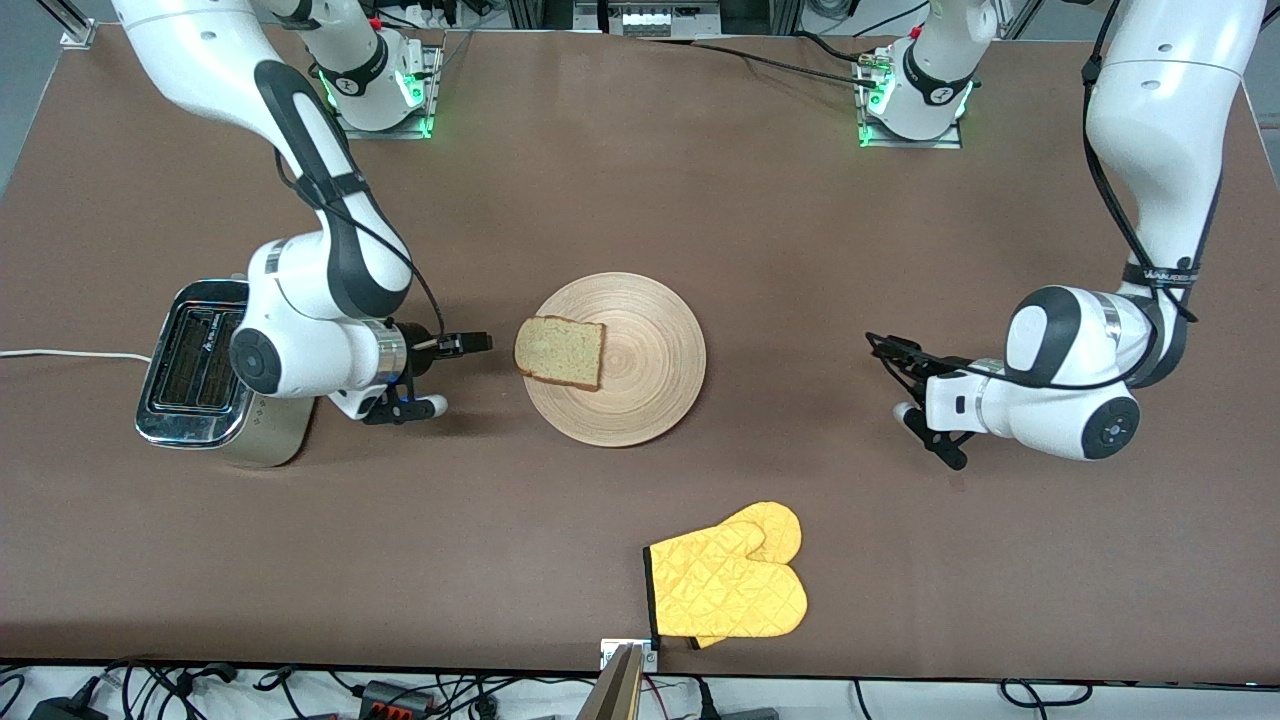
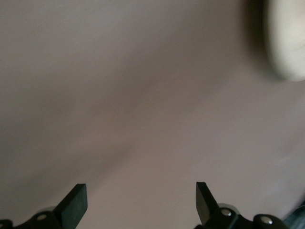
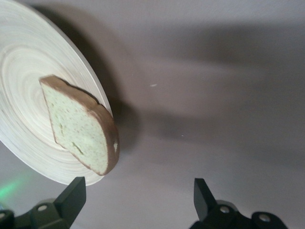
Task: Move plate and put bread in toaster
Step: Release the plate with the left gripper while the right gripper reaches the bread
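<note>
While both arms sit low over the table (image 1: pixel 640 200), nothing is gripped, so I'd call this the approach step, after the plate move but before the bread pickup.

Plate (image 1: pixel 640 380): centre of the front frame, flat on the table. It holds only the bread (image 1: pixel 560 352), which lies on the rim toward the right arm's end and overhangs the edge slightly (right wrist view shows the crust past the rim).

Toaster (image 1: pixel 195 375): mid-left of the front frame, partly covered by the right arm. Slots look dark; I see no bread in them.

Oven mitts (image 1: pixel 728 585): lower centre of the front frame, nearer the camera than the plate, not involved.

Right claw (image 1: pixel 432 375): between toaster and plate, just beside the bread's end of the plate, fingers (image 3: pixel 72 199) spread apart, empty.

Left claw (image 1: pixel 915 395): mid-right of the front frame, well apart from the plate, fingers (image 2: pixel 75 202) also spread, empty. Only a blurred plate edge shows at its wrist view's upper right.

Next move, my guess: right claw closes in on the overhanging crust edge, needs a pinch across the slice thickness without dragging the plate. The left claw would keep moving away from the plate.
</note>
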